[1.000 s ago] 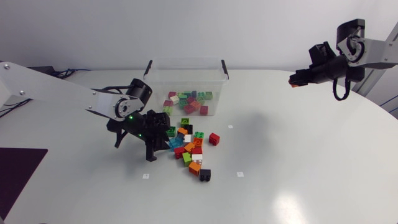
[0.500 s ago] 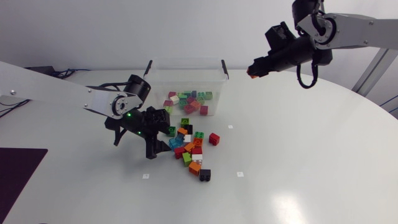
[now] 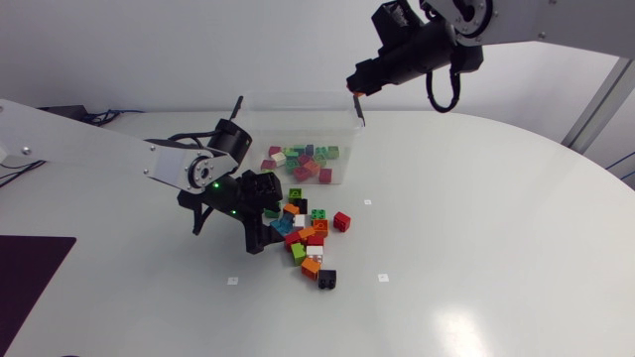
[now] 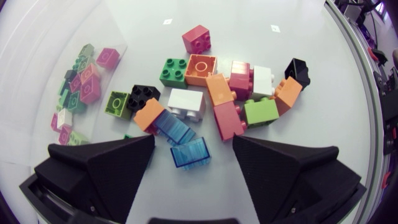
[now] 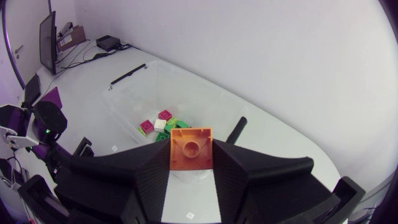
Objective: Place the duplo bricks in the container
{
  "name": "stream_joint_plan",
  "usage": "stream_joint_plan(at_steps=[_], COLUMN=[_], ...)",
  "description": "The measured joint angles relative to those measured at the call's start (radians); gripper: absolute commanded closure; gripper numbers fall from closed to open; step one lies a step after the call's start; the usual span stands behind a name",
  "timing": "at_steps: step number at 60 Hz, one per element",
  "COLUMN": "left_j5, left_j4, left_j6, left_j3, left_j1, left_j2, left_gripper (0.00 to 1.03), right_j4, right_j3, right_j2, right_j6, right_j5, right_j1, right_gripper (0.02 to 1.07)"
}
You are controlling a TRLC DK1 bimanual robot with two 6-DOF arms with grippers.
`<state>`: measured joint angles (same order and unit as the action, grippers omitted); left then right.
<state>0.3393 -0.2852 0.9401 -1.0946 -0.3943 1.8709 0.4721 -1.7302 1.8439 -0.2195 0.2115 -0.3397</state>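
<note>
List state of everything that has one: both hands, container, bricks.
left hand: open, low at the loose bricks
blue brick: on the table between the left hand's fingers, not gripped
right hand: shut on orange brick, raised by the container
orange brick: held, off the table
container: upright, no lid, some bricks inside
loose bricks: piled on the table

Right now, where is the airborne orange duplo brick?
The orange duplo brick sits in the right gripper, at the right-hand rim of the clear plastic container in the head view.
</note>
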Motion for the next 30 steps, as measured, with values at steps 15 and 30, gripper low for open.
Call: stream_joint_plan(at_steps=[15, 30], left_j5=[-0.032, -0.043], left_j4=[0.007, 0.008], left_j6=[-0.025, -0.048], left_j3=[0.000, 0.000], left_j1=[-0.001, -0.001], left_j2=[0.014, 0.015], left_gripper=[0.16, 0.19], right_j4=[0.000, 0.005], right_j3=[-0.058, -0.200], right_j2=[0.100, 0.215], right_j6=[0.004, 0.003], right_j5=[-0.003, -0.005], right_j1=[-0.032, -0.045], right_gripper=[0.88, 0.69])
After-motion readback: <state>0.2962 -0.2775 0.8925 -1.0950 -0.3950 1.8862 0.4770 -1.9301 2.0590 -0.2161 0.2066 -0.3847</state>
